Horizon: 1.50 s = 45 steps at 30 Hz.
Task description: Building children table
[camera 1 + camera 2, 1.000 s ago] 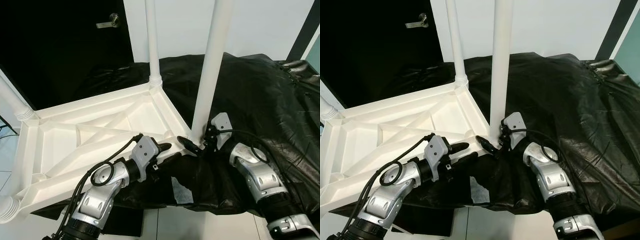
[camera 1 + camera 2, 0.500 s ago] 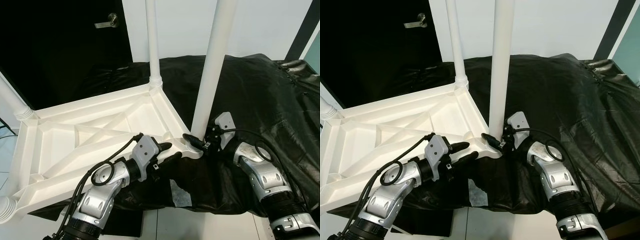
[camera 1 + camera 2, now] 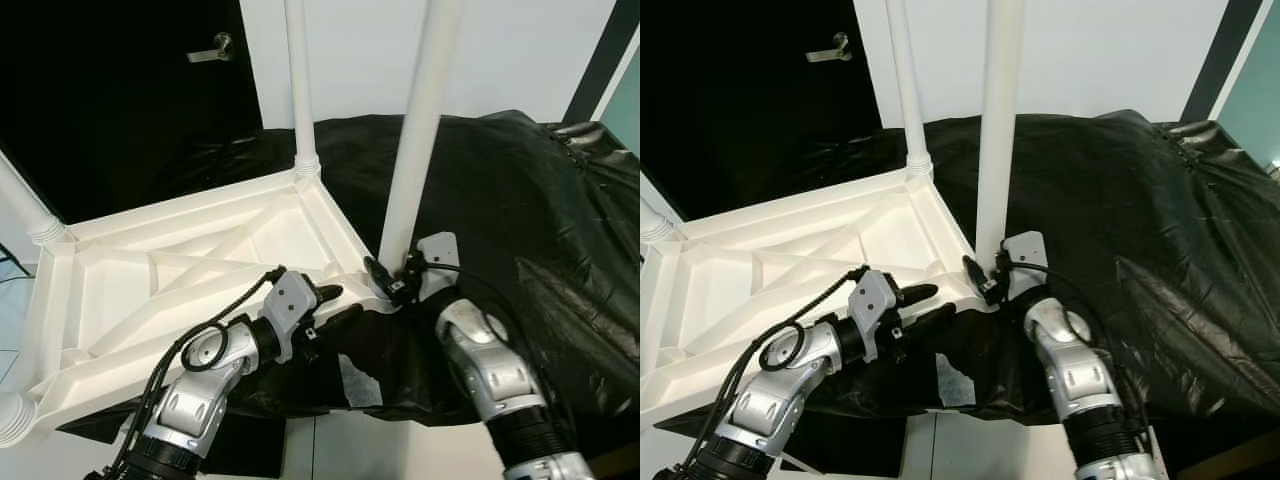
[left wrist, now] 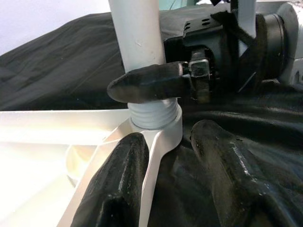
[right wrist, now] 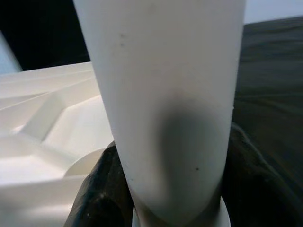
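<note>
Left eye view: lower left, the left gripper (image 3: 335, 303), fingers apart, straddles the upturned tabletop (image 3: 180, 280) corner, apparently steadying it; centre, the right gripper (image 3: 385, 280) clamps the upright leg (image 3: 415, 150) (base threaded into its socket), likely turning it.

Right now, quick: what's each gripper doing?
Left gripper: open, fingers either side of the tabletop's corner edge, gripping nothing.
Right gripper: shut on the white table leg, low down by its threaded base.

Silver arms (image 3: 205, 385), apparently black-cabled.
</note>
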{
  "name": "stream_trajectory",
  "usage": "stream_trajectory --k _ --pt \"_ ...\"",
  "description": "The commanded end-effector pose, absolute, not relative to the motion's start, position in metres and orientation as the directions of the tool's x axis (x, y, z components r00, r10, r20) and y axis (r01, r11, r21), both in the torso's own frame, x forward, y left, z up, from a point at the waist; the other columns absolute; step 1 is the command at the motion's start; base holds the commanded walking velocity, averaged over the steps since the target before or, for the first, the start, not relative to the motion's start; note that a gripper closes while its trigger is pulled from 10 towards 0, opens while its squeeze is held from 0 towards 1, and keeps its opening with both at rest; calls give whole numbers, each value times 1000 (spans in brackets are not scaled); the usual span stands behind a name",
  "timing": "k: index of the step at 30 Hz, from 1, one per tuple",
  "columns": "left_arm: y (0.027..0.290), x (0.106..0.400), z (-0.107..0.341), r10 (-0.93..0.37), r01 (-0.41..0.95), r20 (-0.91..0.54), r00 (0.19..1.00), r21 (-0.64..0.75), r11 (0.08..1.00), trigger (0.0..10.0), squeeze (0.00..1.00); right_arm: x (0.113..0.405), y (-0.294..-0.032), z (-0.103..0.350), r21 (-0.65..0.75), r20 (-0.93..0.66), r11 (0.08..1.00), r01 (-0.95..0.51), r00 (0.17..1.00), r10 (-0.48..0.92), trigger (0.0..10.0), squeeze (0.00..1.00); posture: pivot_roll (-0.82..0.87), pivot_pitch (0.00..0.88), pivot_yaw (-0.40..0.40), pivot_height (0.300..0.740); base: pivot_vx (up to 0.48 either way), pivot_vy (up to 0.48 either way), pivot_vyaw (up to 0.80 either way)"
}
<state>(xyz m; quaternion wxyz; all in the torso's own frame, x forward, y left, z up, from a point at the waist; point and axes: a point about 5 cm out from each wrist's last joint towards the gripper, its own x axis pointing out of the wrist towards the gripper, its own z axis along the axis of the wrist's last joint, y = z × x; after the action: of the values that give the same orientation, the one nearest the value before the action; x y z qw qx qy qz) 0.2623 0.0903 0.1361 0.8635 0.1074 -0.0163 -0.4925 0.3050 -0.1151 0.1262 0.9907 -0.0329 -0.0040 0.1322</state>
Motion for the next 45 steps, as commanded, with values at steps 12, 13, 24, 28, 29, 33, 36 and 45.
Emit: stream_trajectory --k 12,13,24,28,29,33,36,45 --pt "91 257 135 -861 856 -93 499 209 473 10000 0 291 -111 101 -9 -137 999 32 990 -33 10000 0 -37 0 31 740 0 0 0" --pt "92 257 135 -861 855 -92 501 211 475 10000 0 291 -110 102 -8 -135 999 31 990 -32 10000 0 -35 0 31 740 0 0 0" --pt "92 258 136 -860 853 -90 503 215 476 10000 0 292 -106 108 -30 -112 999 37 993 -40 10000 604 -39 0 35 740 0 0 0" --pt "91 259 137 -859 851 -87 504 216 478 10000 0 292 -111 114 -44 -73 999 9 997 -12 10000 1000 -39 0 35 740 0 0 0" --pt "90 259 137 -859 851 -86 505 216 478 10000 0 292 -114 117 -41 -54 999 -10 999 8 10000 1000 -43 0 37 740 0 0 0" --pt "90 259 137 -860 852 -85 504 216 478 10000 0 290 -117 120 -36 -32 997 -61 998 60 10000 1000 -48 0 42 740 0 0 0" --pt "90 259 136 -862 854 -87 500 215 473 10000 0 288 -122 125 -25 1 982 -185 983 185 10000 1000 -61 0 50 740 0 0 0" --pt "86 260 135 -866 859 -85 492 211 467 10000 0 298 -130 133 -131 -5 877 -463 884 467 10000 0 -62 0 41 740 0 0 0"
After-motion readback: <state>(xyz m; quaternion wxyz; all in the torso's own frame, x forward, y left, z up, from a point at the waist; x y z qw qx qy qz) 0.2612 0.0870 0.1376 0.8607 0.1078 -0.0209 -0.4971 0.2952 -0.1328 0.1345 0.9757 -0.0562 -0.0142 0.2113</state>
